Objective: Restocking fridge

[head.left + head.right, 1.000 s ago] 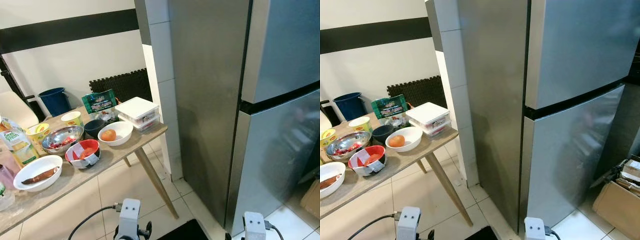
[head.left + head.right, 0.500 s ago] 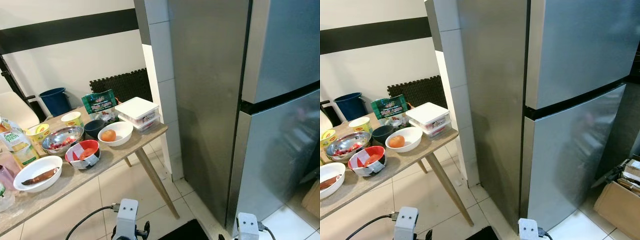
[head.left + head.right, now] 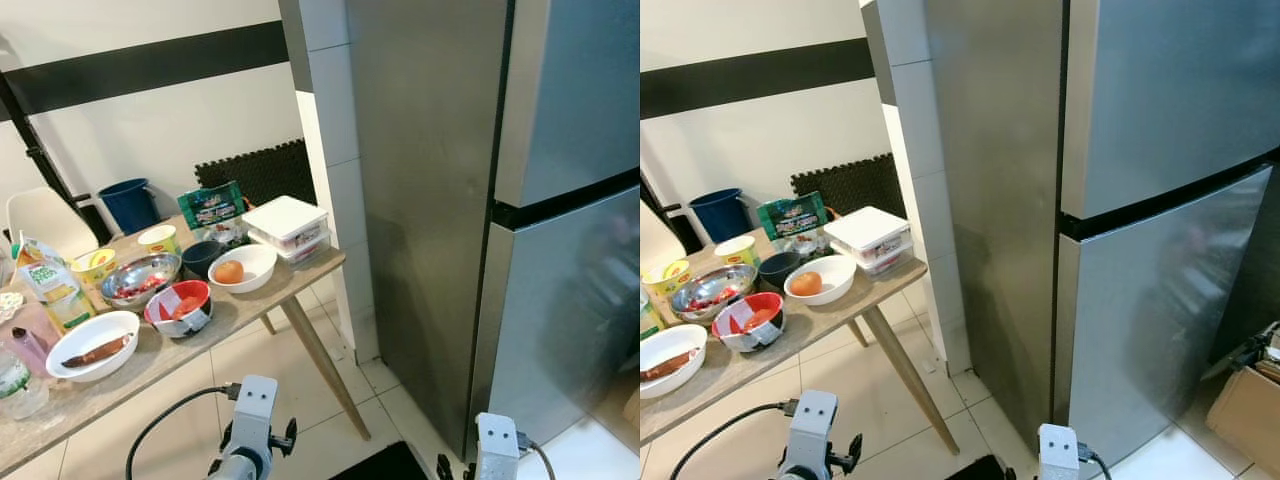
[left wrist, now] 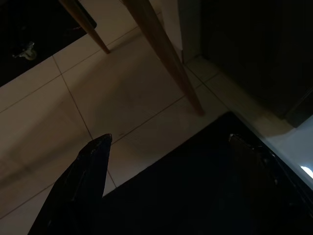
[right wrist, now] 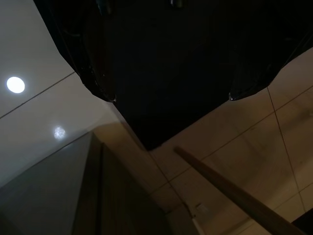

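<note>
Two doors shut on fridge (image 3: 560, 200) at 2 o'clock | food waits on table (image 3: 300, 278) at 10 o'clock for loading | left gripper (image 4: 168, 142) and right gripper (image 5: 171, 98) both spread wide, hanging idle, nothing held

We're in a home kitchen: a tall steel two-door fridge (image 3: 520, 200) stands shut on a pale tiled floor (image 3: 290, 370). Just beside the fridge, a wooden counter (image 3: 250, 300) is crowded with food bowls (image 3: 245, 268), stacked containers (image 3: 287, 225) and a juice carton (image 3: 45, 290).
</note>
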Motion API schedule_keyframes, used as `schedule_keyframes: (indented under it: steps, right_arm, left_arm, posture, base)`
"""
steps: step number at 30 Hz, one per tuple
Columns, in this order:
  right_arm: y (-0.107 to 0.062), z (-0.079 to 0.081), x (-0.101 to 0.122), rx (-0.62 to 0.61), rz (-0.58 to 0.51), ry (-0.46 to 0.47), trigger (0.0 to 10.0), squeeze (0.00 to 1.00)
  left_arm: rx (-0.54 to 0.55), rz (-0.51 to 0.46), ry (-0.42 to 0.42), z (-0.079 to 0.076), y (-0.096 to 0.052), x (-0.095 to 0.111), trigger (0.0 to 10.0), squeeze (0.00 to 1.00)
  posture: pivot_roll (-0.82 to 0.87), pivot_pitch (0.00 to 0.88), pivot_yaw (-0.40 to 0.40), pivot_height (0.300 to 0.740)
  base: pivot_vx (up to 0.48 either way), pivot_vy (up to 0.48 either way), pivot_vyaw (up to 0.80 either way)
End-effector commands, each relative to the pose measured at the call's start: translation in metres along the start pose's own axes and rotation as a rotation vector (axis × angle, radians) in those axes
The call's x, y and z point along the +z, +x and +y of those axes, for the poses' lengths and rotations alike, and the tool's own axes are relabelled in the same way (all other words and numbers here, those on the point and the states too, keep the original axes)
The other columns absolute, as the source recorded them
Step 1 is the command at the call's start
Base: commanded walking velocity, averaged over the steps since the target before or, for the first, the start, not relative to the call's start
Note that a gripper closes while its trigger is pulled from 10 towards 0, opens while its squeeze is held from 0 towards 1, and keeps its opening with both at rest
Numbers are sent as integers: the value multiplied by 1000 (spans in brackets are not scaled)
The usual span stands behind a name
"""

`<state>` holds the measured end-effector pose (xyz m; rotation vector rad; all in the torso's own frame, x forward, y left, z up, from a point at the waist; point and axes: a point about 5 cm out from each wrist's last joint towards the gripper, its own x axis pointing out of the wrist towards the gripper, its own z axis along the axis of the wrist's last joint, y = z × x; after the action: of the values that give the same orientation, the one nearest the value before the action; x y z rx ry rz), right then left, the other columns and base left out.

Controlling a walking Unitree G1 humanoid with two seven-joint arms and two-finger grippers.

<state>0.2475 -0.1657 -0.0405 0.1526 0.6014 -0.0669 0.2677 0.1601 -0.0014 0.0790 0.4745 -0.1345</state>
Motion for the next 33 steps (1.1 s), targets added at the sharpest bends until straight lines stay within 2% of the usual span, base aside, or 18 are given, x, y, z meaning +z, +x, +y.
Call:
schedule_keyframes:
  steps: [1, 2, 3, 5, 12, 16, 23, 28, 33]
  right_arm:
    - [0, 4, 2, 4, -18, 17, 10000, 0]
    - [0, 2, 3, 2, -23, 16, 10000, 0]
    - [0, 2, 3, 2, -23, 16, 10000, 0]
    - [0, -2, 2, 4, -12, -7, 10000, 0]
    - [-1, -2, -3, 25, 26, -87, 10000, 0]
    - [-1, -4, -4, 15, 32, -103, 10000, 0]
    - [-2, -5, -6, 42, 52, -191, 10000, 0]
    - [-4, -8, -12, 88, 85, -277, 10000, 0]
    - [-7, -18, -16, 64, 94, -278, 10000, 0]
  left_arm:
    - [29, 28, -12, 9, -2, -7, 10000, 0]
    - [33, 36, -49, 8, -1, -10, 10000, 0]
    - [33, 36, -49, 8, -1, -10, 10000, 0]
    - [39, 80, -85, 3, -1, -23, 10000, 0]
    - [42, 156, -81, -2, -11, -50, 10000, 0]
    - [68, 147, -121, 0, -14, -53, 10000, 0]
    - [48, 184, -100, -1, -15, -60, 10000, 0]
    - [38, 159, -97, -8, -14, -59, 10000, 0]
    - [17, 173, -99, -16, -18, -66, 10000, 0]
  posture:
    - [7, 0, 94, 740]
    - [-3, 7, 73, 740]
    - [-3, 7, 73, 740]
    - [-7, 16, 63, 740]
    - [5, 50, 79, 740]
    - [1, 59, 82, 740]
    - [2, 73, 77, 740]
    - [2, 82, 62, 740]
    - [-29, 74, 41, 740]
  base:
    - [0, 0, 0]
    - [0, 0, 0]
    - [0, 0, 0]
    - [0, 0, 0]
    - [0, 0, 0]
    - [0, 0, 0]
    - [0, 0, 0]
    - [0, 0, 0]
    - [0, 0, 0]
